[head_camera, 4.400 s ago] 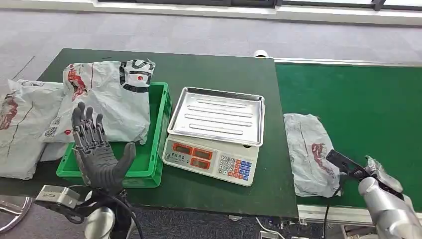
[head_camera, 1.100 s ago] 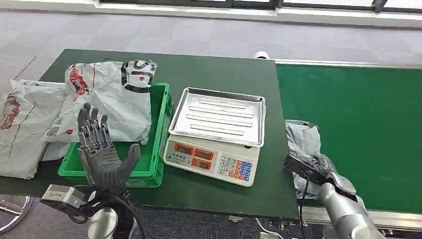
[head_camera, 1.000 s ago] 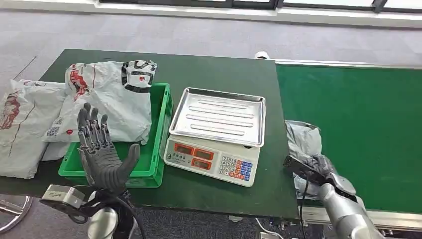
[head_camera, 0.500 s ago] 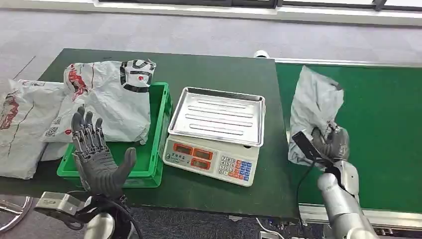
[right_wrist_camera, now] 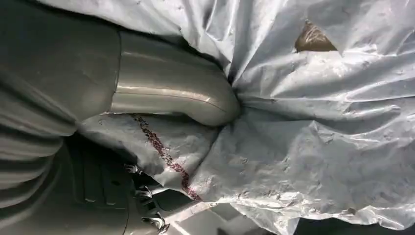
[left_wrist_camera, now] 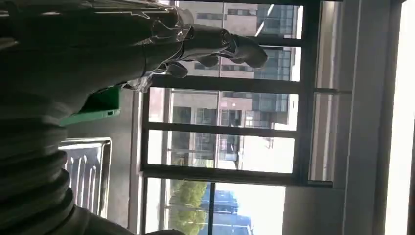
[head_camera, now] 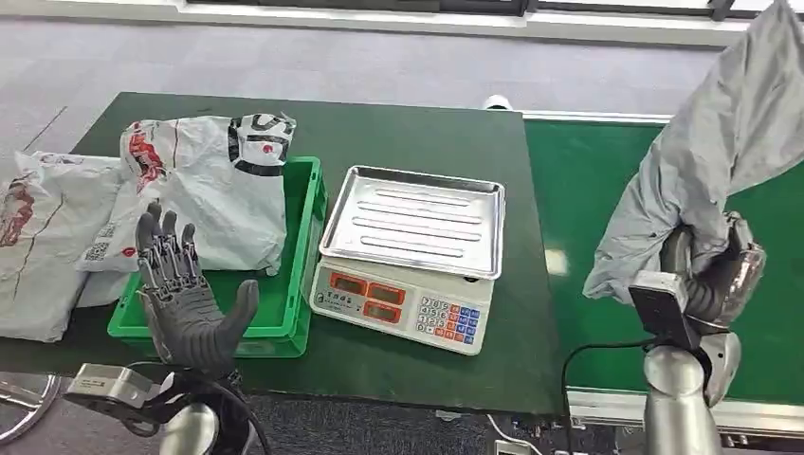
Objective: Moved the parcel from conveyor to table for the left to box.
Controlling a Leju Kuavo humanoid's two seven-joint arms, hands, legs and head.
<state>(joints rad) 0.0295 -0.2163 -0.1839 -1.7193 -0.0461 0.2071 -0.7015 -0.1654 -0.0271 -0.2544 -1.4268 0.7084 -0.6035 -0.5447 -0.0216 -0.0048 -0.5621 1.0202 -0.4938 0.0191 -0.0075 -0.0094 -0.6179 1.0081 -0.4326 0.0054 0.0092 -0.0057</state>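
Grey carpet floor (head_camera: 398,57) all around, with a pale strip along the far wall. The dark green desk (head_camera: 417,133) sits in the middle. Big dark-framed windows (left_wrist_camera: 220,127) let in bright daylight, buildings and a green tree (left_wrist_camera: 188,203) outside.

Even daylight overhead; window glare overexposes the left wrist view.

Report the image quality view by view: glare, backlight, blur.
Head view: even light, sharp table; a pale glare patch on the conveyor belt beside the lifted parcel. Left wrist view: strongly backlit by bright windows, so the left hand reads as a dark silhouette. Right wrist view: very close, parcel film sheeny and slightly soft around the right hand.
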